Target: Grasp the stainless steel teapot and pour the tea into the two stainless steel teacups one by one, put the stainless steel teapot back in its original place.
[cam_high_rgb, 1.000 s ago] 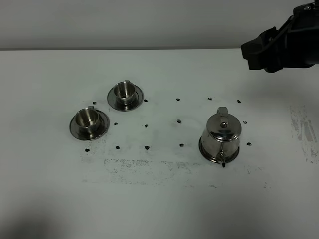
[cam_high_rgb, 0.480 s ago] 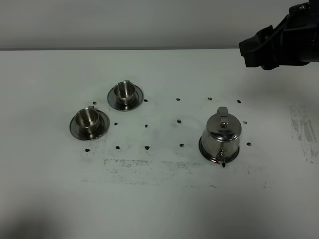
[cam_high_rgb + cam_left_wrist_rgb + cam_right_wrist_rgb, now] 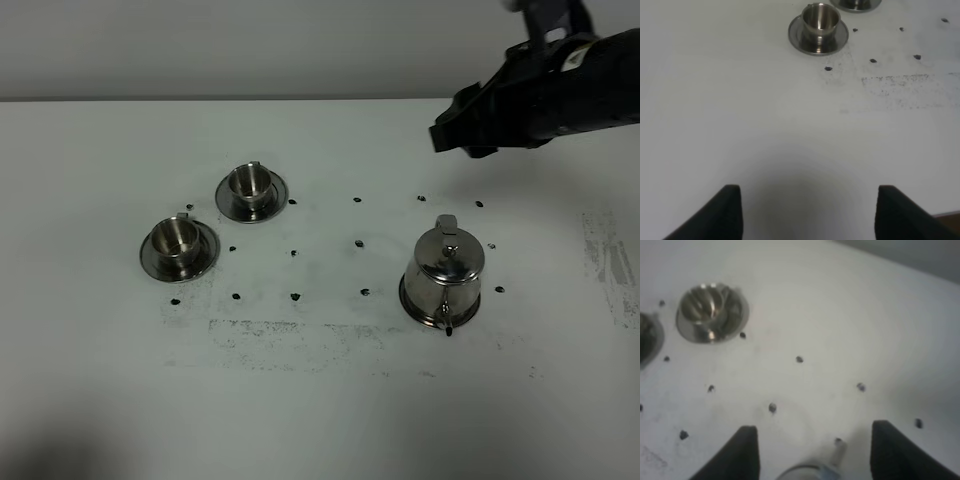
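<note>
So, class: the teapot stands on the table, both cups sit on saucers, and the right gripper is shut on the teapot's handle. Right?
No. The right gripper is open and not touching the teapot, as the right wrist view shows. The rest holds: teapot on the table, far cup and near cup each on a saucer.

Matte black arm, black grippers.
The right arm is bulky and black, with a pale grey part on top and a small light mark. The left gripper and right gripper each show two plain wedge-shaped fingers.
</note>
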